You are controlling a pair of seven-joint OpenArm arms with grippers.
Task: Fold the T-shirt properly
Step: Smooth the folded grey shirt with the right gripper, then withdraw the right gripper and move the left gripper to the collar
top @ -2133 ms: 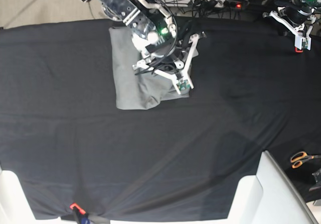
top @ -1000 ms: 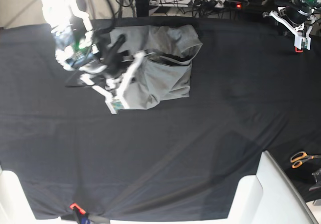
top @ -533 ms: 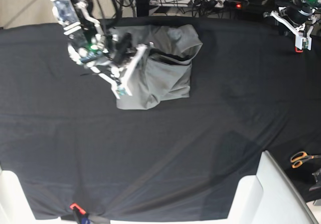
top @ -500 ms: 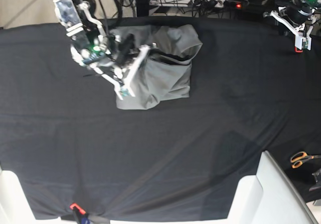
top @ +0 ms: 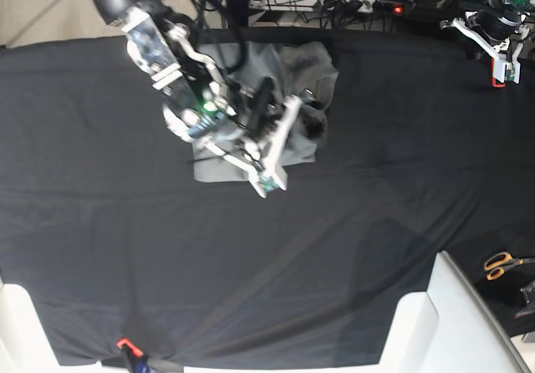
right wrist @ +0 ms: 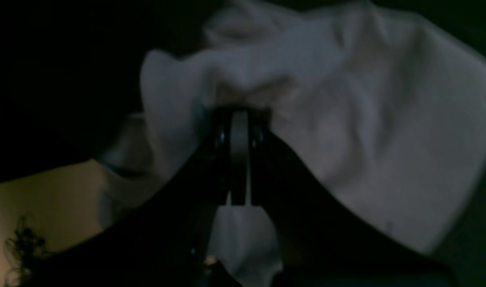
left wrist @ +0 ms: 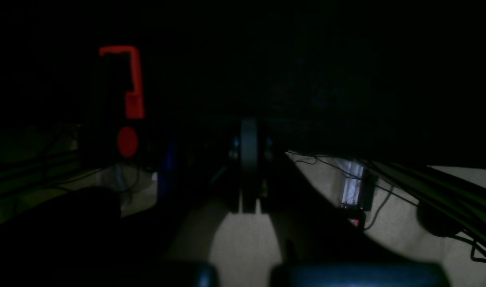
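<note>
**T-shirt pinched near the table's far edge**

Base view: the grey T-shirt [top: 305, 76] is seen crumpled near the far edge of the black-clothed table [top: 376, 222], with wide bare cloth elsewhere.

Right wrist view: the right pincer [right wrist: 238, 119] is clenched on a bunched fold.

Left wrist view: the left pincer [left wrist: 249, 137] is clenched empty.

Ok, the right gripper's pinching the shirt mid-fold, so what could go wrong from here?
1. The right gripper holds only a small bunched pinch of the T-shirt; the cloth could slip out partway.
2. The shirt already looks rumpled rather than flat in the base view, so laying this layer down may trap wrinkles.
3. The left gripper sits shut at the far corner of the black table cloth, so nothing pins the shirt; it may drag.
</note>
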